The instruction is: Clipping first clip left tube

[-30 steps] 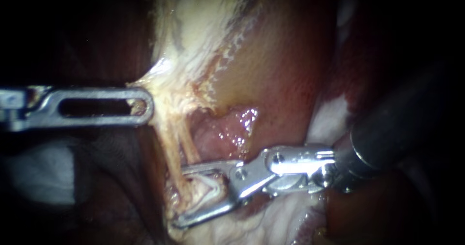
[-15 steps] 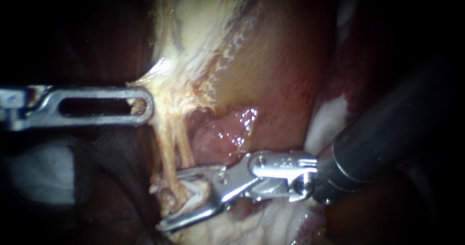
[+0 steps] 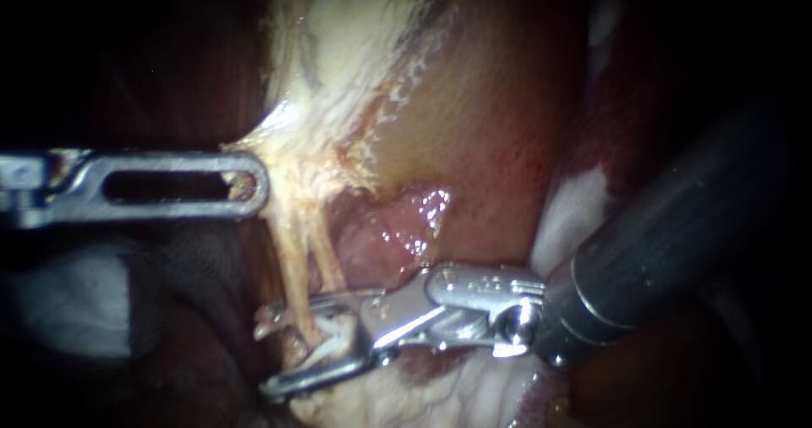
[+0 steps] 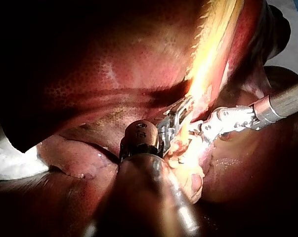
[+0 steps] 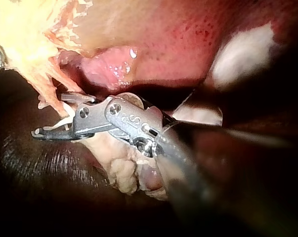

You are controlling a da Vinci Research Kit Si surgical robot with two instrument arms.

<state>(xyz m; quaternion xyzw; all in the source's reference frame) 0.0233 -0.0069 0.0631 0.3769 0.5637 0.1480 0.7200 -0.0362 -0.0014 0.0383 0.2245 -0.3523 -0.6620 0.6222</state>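
Note:
Two thin pale tubes run down from the yellowish gallbladder tissue (image 3: 338, 64): the left tube (image 3: 288, 263) and the right tube (image 3: 330, 263). My right instrument (image 3: 269, 349) comes in from the right, low in the endoscope view. Its jaws stand open, one on each side of the left tube only, and the tips reach past the left tube. Something white lies between the jaws. My left instrument (image 3: 245, 187), with a slotted jaw, is shut on the pale tissue where the tubes start. The right wrist view shows the open jaws (image 5: 52, 116). The left wrist view shows both instruments (image 4: 177, 116) (image 4: 197, 131).
The reddish liver (image 3: 499, 115) fills the upper right behind the tubes. A glistening pink fold (image 3: 397, 233) sits just above the right instrument's jaws. White gauze (image 3: 584, 208) lies beside the right shaft, and more gauze (image 3: 68, 301) lies under the left instrument.
My right instrument has slid left across the tubes, so its open jaws now reach past the left tube. The left instrument has held still.

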